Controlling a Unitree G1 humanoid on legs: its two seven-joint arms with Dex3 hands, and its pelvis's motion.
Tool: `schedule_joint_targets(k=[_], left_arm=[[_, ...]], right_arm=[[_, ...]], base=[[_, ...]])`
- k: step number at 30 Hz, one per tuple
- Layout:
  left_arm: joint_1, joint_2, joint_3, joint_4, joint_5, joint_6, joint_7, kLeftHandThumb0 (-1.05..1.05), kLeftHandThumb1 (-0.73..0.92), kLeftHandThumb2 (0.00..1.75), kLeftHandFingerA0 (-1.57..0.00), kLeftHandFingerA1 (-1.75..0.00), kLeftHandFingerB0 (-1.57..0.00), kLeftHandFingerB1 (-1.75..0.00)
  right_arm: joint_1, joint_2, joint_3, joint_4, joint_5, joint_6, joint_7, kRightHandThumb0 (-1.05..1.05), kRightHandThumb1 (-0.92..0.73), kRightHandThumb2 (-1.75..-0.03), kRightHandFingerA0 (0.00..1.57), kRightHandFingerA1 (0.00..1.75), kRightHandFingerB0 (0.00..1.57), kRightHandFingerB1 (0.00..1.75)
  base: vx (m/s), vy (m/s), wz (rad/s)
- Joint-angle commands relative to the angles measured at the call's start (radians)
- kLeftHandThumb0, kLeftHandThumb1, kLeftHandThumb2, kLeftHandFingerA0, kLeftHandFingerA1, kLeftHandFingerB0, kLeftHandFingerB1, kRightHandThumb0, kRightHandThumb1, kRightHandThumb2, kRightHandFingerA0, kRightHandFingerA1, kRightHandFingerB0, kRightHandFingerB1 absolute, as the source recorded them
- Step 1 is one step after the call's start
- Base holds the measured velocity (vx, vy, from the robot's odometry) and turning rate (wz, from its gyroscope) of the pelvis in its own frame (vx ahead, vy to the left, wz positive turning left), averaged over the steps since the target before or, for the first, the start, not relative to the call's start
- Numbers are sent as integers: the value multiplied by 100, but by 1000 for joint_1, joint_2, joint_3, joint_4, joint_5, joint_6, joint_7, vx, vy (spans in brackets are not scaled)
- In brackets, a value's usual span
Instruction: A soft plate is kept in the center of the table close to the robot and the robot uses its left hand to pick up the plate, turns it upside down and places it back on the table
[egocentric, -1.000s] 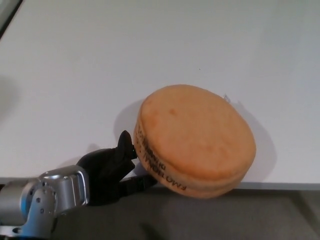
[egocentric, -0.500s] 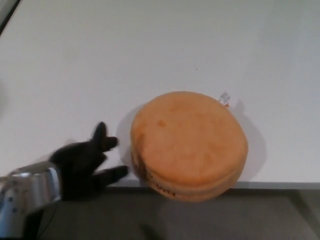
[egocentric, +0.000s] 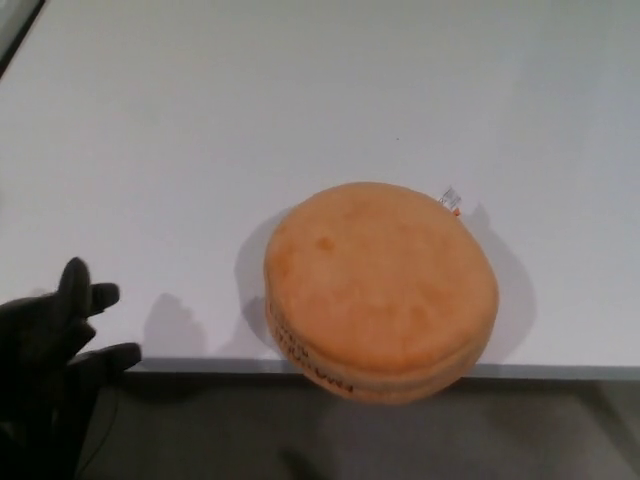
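The soft orange plate (egocentric: 380, 288) lies flat on the white table (egocentric: 300, 120), its smooth rounded underside facing up. Its near edge overhangs the table's front edge slightly. Black lettering runs along its front-left rim, and a small white tag (egocentric: 451, 198) sticks out at its far right. My left hand (egocentric: 55, 345) is at the lower left corner, well to the left of the plate, open with fingers spread and holding nothing. My right hand does not show.
The table's front edge runs across the bottom of the picture, with dark grey floor (egocentric: 400, 430) below it. A dark strip shows at the table's far left corner (egocentric: 15, 25).
My left hand let go of the plate's left rim and drew back to the left. The plate dropped from tilted to lying flat.
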Motion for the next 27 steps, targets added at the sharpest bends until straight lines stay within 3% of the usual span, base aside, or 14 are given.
schedule_joint_targets(k=[1, 2, 3, 4, 5, 8, 9, 11, 12, 15, 16, 17, 18, 27], left_arm=[[66, 25, 25, -51, 29, -66, -37, -105, 74, 118, 0, -14, 0, 0], [80, 25, 25, -65, 38, -87, -39, -105, 74, 118, 0, -14, 0, 0], [159, 25, 16, -117, 86, -236, -75, -105, 77, 119, 0, -11, 0, 0], [194, 6, 28, -139, 99, -302, -77, -97, 70, 114, -6, -15, -8, -8], [219, -6, 28, -154, 119, -364, -76, -102, 74, 117, 0, -23, -16, -8], [276, -15, 13, -177, 177, -506, -90, -94, 70, 115, -8, -31, -9, -19], [345, -66, 33, -174, 211, -716, -127, -93, 71, 115, -2, -44, -1, -30], [405, -113, 46, -173, 226, -875, -160, -91, 69, 115, -7, -46, 0, -39], [443, -145, 53, -183, 228, -952, -178, -39, 36, 103, 0, -50, 0, -49], [514, -207, 61, -212, 228, -1068, -199, -39, 35, 103, 0, -50, 0, -49], [554, -235, 59, -226, 228, -1104, -205, -94, 68, 111, -7, -43, -12, -45], [559, -238, 59, -226, 228, -1111, -207, -94, 68, 111, -7, -43, -12, -45], [603, -271, 59, -234, 225, -1156, -219, -96, 89, 65, -16, -34, -18, -28], [765, -398, 75, -205, 218, -1329, -254, -96, 88, 67, -19, -36, -17, -28]], right_arm=[[6, -8, -1, -11, 11, 22, -9, -69, -84, -66, 65, 50, 33, 31], [5, -9, -1, -14, 12, 26, -9, -69, -84, -66, 65, 50, 33, 31], [11, -12, -2, -24, 12, 29, -7, -67, -84, -66, 64, 49, 33, 31], [11, -13, -2, -26, 14, 29, -5, -68, -84, -66, 64, 50, 33, 31], [10, -11, -4, -26, 17, 30, -5, -68, -83, -65, 67, 52, 35, 31], [9, -9, -5, -23, 16, 30, -9, -69, -84, -65, 66, 51, 34, 31], [4, -8, -2, -9, 11, 15, -8, -68, -84, -66, 66, 52, 34, 31], [5, -12, -4, -1, 4, 6, -11, -71, -85, -66, 67, 51, 35, 32], [2, -12, -5, 5, 6, 2, -9, -70, -85, -66, 68, 52, 35, 32], [0, -12, -6, 13, 10, -1, -6, -70, -85, -66, 68, 52, 35, 31], [8, -13, -7, 6, 14, 5, -2, -69, -85, -66, 67, 51, 34, 31], [9, -13, -8, 5, 14, 6, -2, -69, -85, -66, 67, 51, 34, 31], [10, -16, -7, 3, 13, 6, 0, -69, -85, -66, 66, 50, 33, 31], [19, -5, -8, -7, 14, 11, -10, -67, -85, -66, 67, 50, 33, 31]], base=[[0, 0, 0], [0, 0, 0], [0, 0, 0], [0, 0, 0], [0, 0, 0], [0, 0, 0], [0, 0, 0], [0, 0, 0], [0, 0, 0], [0, 0, 0], [0, 0, 0], [0, 0, 0], [0, 0, 0], [0, 0, 0]])
